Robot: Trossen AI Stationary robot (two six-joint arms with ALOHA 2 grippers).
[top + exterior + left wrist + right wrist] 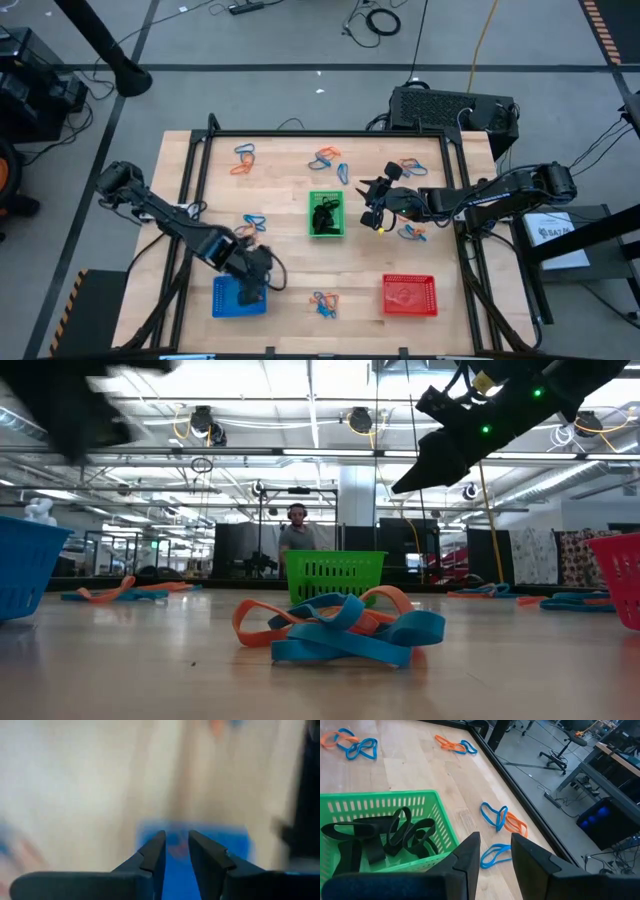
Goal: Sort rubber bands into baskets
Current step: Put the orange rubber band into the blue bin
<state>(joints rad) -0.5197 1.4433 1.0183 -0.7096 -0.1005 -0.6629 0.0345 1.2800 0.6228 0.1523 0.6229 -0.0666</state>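
Blue basket [238, 298] directly beneath left end effector [252, 292].

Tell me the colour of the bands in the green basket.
Black bands, clearest in the right wrist view.

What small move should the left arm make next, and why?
Probably lift clear and head for another pile. The left gripper hangs over the blue basket with its fingers parted and nothing visible between them, while orange and blue rubber bands lie on the table.

The left wrist view is blurred, the blue basket [210, 851] only a smear.
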